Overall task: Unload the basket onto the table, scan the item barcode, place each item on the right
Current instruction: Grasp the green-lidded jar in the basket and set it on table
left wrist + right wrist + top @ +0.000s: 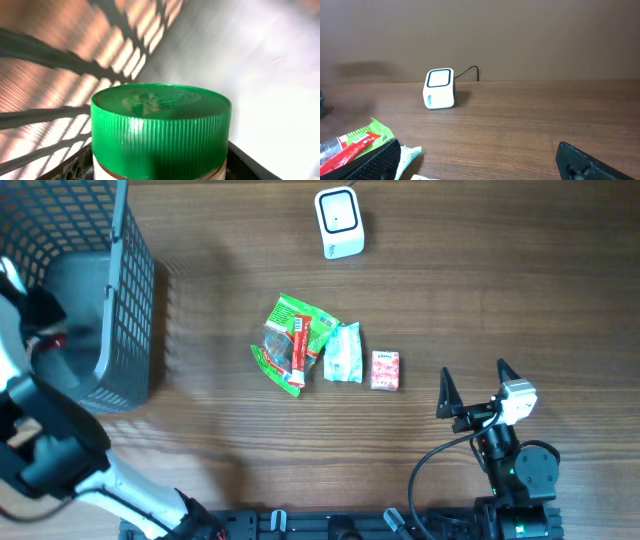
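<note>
**Item position.** The jar point(160, 135) with the green ribbed lid point(160, 102) lies on its side inside the grey basket point(130, 300) at the left edge of the desk point(200, 470). Its long axis is roughly horizontal. In the left wrist view the lid fills the centre of the frame, directly ahead of the left jaws and between them.

**Left jaws.** The dark inner edges of the left jaws show only at the bottom corners of that view, flanking the jar. Whether they are pressing on the jar or standing just off it cannot be told. The left arm point(45, 435) reaches into the basket and is the only arm near the jar.

**Right jaws.** The right arm point(520, 465) rests at the near right of the desk. Its jaws are spread wide and hold nothing. They point toward the scanner point(339, 222).

**Governing relation.** The scanner sits at the far centre of the desk, well apart from the basket and to its right. Judged from this layout, the jar must be lifted straight up clear of the basket wall before it can travel sideways to the scanner. The barcode is not visible in any view, so its facing cannot be stated.

**Other items.** A green packet point(293, 342), a pale packet point(343, 352) and a small pink box point(385, 369) lie in a row mid-desk, between basket and right arm.
</note>
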Controlling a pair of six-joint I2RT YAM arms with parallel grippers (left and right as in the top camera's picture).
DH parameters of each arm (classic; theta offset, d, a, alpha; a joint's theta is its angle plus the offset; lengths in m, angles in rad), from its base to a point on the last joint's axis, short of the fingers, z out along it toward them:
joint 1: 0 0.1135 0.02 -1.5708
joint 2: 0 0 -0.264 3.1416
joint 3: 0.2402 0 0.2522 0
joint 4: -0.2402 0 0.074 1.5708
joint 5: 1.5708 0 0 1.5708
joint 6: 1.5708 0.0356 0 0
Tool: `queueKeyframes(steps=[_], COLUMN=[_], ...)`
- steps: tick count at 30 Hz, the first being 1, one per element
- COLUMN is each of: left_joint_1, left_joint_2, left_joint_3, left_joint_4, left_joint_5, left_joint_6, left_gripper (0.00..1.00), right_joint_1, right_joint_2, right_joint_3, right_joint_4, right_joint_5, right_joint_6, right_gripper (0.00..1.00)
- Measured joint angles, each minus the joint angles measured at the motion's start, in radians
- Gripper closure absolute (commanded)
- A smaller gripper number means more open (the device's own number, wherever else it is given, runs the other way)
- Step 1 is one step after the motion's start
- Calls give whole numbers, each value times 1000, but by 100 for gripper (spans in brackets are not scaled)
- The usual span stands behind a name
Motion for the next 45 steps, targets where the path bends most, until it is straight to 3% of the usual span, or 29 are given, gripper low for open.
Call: queueKeyframes(steps=[5, 9, 12, 16, 19, 24, 29, 36, 45], left_joint_1=[0, -21, -112, -333, -543, -722, -751, -751, -768], left_joint_2=[-240, -473, -610, -732, -677, -495, -320, -92, -37], left_joint_3=[70, 80, 80, 90, 32, -253, -367, -370, -420], left_joint_4=[13, -23, -90, -280, -424, -299, -81, 47, 7], left_joint_5=[158, 370, 458, 506, 464, 381, 320, 224, 261], left_joint_6=[-61, -136, -153, -162, -169, -169, -169, -169, -169], left_gripper=[39, 38, 38, 38, 38, 38, 38, 36, 37], right_joint_1=[0, 0, 0, 0, 0, 0, 0, 0, 0], right_joint_2=[0, 0, 0, 0, 0, 0, 0, 0, 0], right_joint_3=[0, 0, 0, 0, 0, 0, 0, 0, 0], right_joint_4=[0, 0, 0, 0, 0, 0, 0, 0, 0], right_joint_5=[0, 0, 0, 0, 0, 0, 0, 0, 0], right_joint_6=[0, 0, 0, 0, 0, 0, 0, 0, 0], right_gripper=[0, 0, 0, 1, 0, 0, 0, 0, 0])
